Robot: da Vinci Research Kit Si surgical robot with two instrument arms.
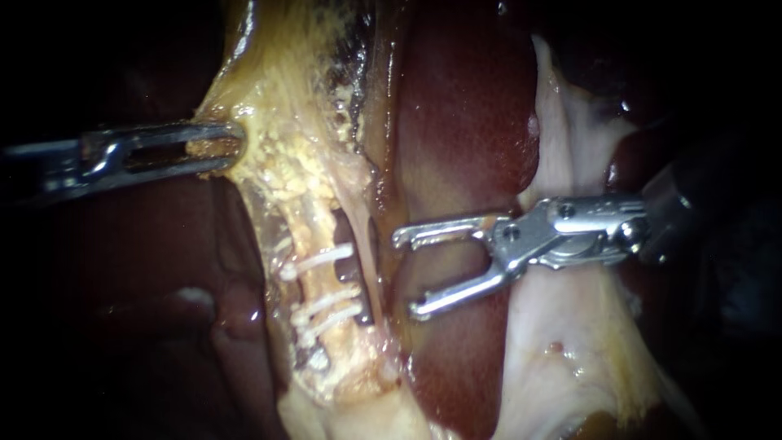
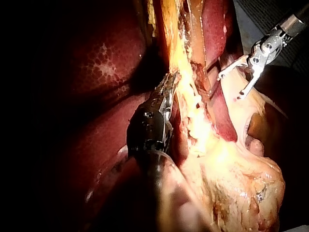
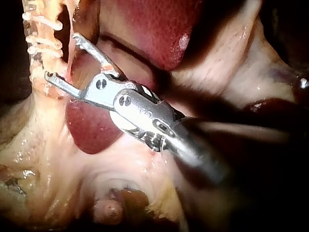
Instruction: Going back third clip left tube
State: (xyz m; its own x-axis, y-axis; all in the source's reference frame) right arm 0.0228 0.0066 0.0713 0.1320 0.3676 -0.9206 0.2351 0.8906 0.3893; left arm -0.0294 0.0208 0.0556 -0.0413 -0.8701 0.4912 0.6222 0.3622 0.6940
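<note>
The left tube (image 1: pixel 314 232) runs down the middle, yellowish and stripped bare. Three white clips (image 1: pixel 319 261) lie across it, one above the other; they also show in the right wrist view as clips (image 3: pixel 42 44). My right instrument (image 1: pixel 408 274) stands to the right of the clips, over the liver, its jaws open and empty. In its own view the right instrument (image 3: pixel 63 57) has its open tips beside the clipped tube. My left instrument (image 1: pixel 218 147) is shut on yellow fatty tissue (image 1: pixel 273 155) above the clips and holds it out to the left; its left instrument (image 2: pixel 169 89) jaws grip the same strand.
Dark red liver (image 1: pixel 464 122) lies right of the tube and behind my right instrument's jaws. A thin second strand (image 1: pixel 364 236) runs beside the left tube across a dark gap. Pale tissue (image 1: pixel 562 334) fills the lower right. My right instrument (image 2: pixel 231 86) shows far ahead in the left wrist view.
</note>
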